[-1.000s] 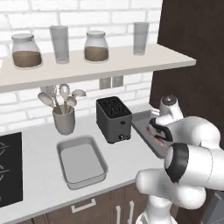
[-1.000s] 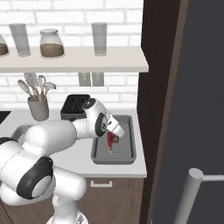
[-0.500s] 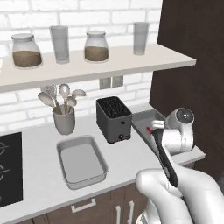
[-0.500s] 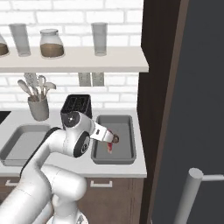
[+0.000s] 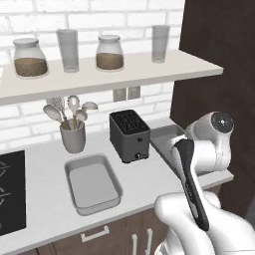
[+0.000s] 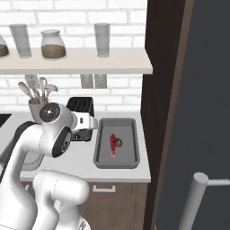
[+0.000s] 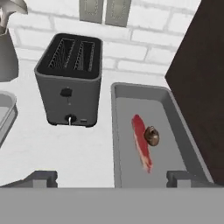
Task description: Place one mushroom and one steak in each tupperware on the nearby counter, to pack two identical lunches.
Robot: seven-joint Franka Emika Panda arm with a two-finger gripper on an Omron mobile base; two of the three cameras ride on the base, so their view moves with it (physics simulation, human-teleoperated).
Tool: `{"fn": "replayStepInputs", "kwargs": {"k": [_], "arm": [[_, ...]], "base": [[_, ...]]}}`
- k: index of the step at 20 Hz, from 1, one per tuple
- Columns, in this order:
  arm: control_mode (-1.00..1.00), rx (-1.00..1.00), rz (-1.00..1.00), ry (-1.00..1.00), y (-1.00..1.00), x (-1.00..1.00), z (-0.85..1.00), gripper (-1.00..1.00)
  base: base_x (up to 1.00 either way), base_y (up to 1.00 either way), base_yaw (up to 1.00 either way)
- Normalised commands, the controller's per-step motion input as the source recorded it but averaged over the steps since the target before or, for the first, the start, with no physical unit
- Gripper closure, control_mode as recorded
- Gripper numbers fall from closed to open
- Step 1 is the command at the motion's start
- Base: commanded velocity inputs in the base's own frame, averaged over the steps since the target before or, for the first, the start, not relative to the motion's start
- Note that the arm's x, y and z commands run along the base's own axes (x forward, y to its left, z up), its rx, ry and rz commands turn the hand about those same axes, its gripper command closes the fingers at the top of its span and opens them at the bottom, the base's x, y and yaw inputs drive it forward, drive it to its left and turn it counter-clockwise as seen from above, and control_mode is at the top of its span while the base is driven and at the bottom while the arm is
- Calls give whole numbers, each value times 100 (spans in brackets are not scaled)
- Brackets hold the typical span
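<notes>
The tupperware [image 5: 93, 183] nearest the cooktop [image 5: 10, 191] lies bare on the light-grey counter [image 5: 45, 199] in the left base view, just in front of a grey utensil holder [image 5: 73, 137] stuffed with spoons and to the left of a black toaster [image 5: 129, 135]. A second tray [image 5: 167, 138] shows past the toaster, mostly hidden by the white arm. Above, a wall shelf [image 5: 104, 74] carries two jars and two glasses.

In the right base view that second tupperware [image 6: 116, 161] sits at the counter's [image 6: 85, 159] end beside the dark cabinet wall, and holds one steak [image 6: 111, 146] with one mushroom [image 6: 118, 142] touching its right side. The gripper [image 6: 91, 122] hangs above the counter between the toaster [image 6: 81, 106] and this tray.

The hand view looks down on the tray [image 7: 120, 144]: the red steak [image 7: 141, 141] lies lengthwise near the middle, the brown mushroom [image 7: 152, 136] against its edge. The gripper [image 7: 113, 178] is spread wide with nothing between its fingertips [image 7: 43, 177]. The toaster [image 7: 70, 79] stands left of the tray.
</notes>
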Motion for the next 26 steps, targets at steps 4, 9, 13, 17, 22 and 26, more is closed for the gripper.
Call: {"fn": "replayStepInputs", "kwargs": {"k": [4, 9, 13, 17, 22, 26], "arm": [[100, -5, 0, -12, 0, -50, 14, -100], [100, 0, 0, 0, 0, 0, 0, -100], [100, 0, 0, 0, 0, 0, 0, -100], [100, 0, 0, 0, 0, 0, 0, -100], [100, 0, 0, 0, 0, 0, 0, -100], [100, 0, 0, 0, 0, 0, 0, -100]], "base": [[-50, 0, 0], [-100, -35, -14], [-100, -29, -12], [-99, -49, -28], [-38, -39, -55], [0, -36, -70]]}}
